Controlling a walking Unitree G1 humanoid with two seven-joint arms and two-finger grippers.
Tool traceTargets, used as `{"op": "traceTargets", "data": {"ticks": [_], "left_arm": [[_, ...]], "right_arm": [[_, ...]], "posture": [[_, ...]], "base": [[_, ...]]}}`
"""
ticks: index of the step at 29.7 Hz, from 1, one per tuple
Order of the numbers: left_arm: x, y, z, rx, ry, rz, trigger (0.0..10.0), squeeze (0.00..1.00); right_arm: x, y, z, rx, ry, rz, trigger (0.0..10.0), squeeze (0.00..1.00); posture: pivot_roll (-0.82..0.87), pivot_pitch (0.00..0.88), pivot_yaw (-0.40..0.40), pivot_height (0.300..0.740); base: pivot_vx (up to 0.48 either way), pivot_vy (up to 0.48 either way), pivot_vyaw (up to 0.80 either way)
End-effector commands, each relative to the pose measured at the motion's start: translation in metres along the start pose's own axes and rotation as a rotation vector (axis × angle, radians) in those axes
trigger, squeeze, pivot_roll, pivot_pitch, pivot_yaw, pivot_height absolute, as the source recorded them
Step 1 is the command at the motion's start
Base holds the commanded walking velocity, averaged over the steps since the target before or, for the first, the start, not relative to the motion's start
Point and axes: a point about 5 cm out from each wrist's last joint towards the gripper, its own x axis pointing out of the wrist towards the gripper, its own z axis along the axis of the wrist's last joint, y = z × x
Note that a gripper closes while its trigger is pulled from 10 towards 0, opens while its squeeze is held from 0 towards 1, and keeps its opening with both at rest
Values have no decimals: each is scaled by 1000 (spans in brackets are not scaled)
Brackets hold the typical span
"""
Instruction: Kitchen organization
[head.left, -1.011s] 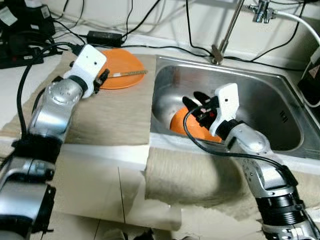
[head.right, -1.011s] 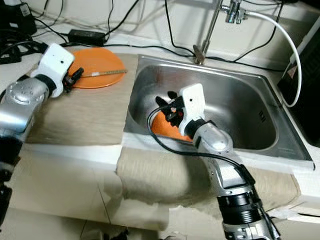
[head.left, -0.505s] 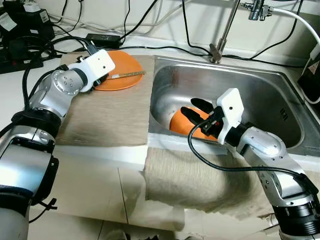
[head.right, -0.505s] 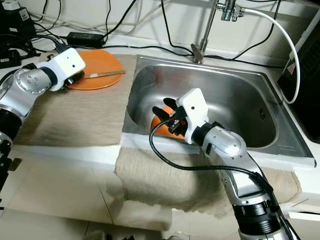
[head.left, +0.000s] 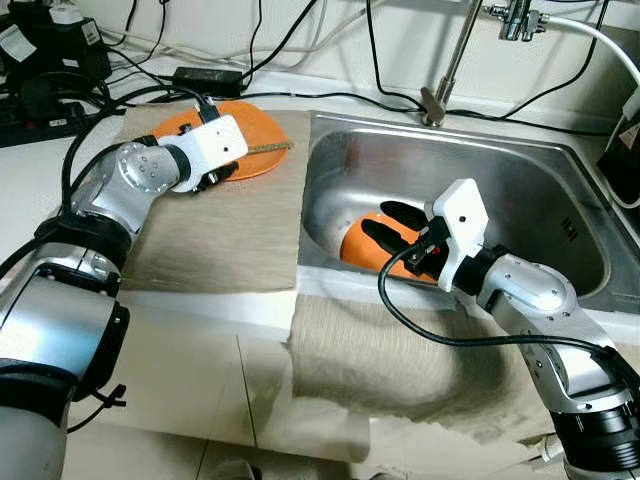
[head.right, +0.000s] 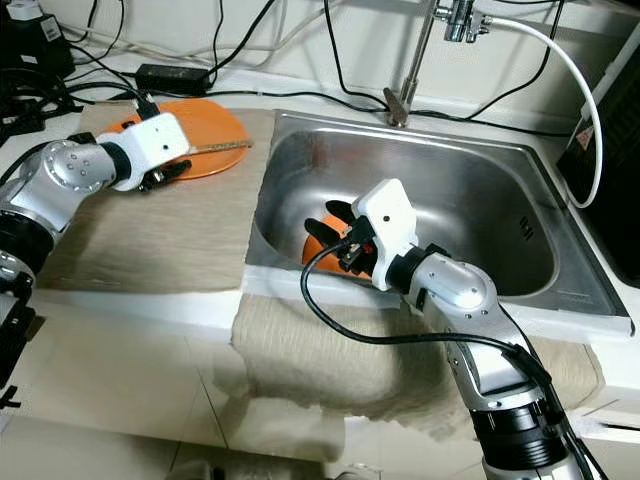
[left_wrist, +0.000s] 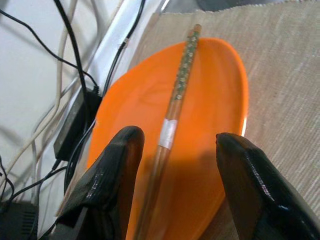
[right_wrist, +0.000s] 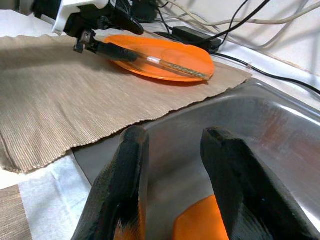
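Two jobs under way at once, by the look of it. Left hand (left_wrist: 172, 165) down low over the orange plate (head.left: 262, 138) on the cloth mat (head.left: 225, 225) covering the bench (head.left: 30, 170), fingers spread to either side of the chopstick (left_wrist: 177, 100) lying across that plate, nothing pinched yet. Right hand (head.left: 395, 222) reached into the steel sink (head.left: 520, 190), fingers spread just above a second orange dish (head.left: 362, 245) resting at the bottom near the front wall, also gripping nothing; cannot tell whether the fingertips touch it.

Probably the approach stage of a pick-up on both sides: chopstick off the plate, dish out of the sink.

Next, for the left: lower a little more, keep the stick centred between the fingers, then close gently, since a thin round stick on a smooth plate will likely roll or skid away. For the right: get one finger under or over the dish rim before closing, as the curved wet-looking steel gives little room. Cables (head.left: 300, 50) and tap (head.left: 455, 60) behind, well apart from both.
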Motion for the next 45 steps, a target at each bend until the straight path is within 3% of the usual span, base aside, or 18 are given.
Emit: {"op": "traceTargets", "data": {"ticks": [1,5,12,17,27,30,37,41,45], "left_arm": [[1,1,3,26,0,-5,10000,0],[2,-2,0,89,31,-14,10000,0],[2,-2,-4,126,66,11,10000,0],[2,4,1,80,38,45,10000,0],[-2,19,13,-102,-73,58,10000,0],[-3,20,7,-39,-15,98,10000,0],[-4,25,8,-24,-7,149,10000,0],[-11,42,13,-33,-32,205,10000,0],[-14,49,14,-27,-36,213,10000,0]], "right_arm": [[-1,1,3,-1,-3,18,10000,0],[-3,2,2,-8,2,27,10000,0],[-2,3,3,-12,0,35,10000,0],[-2,2,4,-13,-1,35,10000,0],[-7,2,4,-2,5,30,10000,0],[-9,2,4,0,6,16,10000,0],[-11,4,11,8,-18,13,10000,0],[-17,2,27,35,-93,-7,10000,0],[-20,-1,38,37,-136,1,10000,0]], "posture": [[-108,0,-33,740],[-108,0,-30,740],[-109,0,-27,740],[-113,0,-25,740],[-124,17,-22,740],[-127,32,-22,740],[-135,73,-25,740],[-137,138,-46,740],[-144,179,-53,740]], "base": [[0,0,0],[0,0,0],[0,0,0],[0,0,0],[0,0,0],[0,0,0],[0,0,0],[0,0,0],[0,0,0]]}}
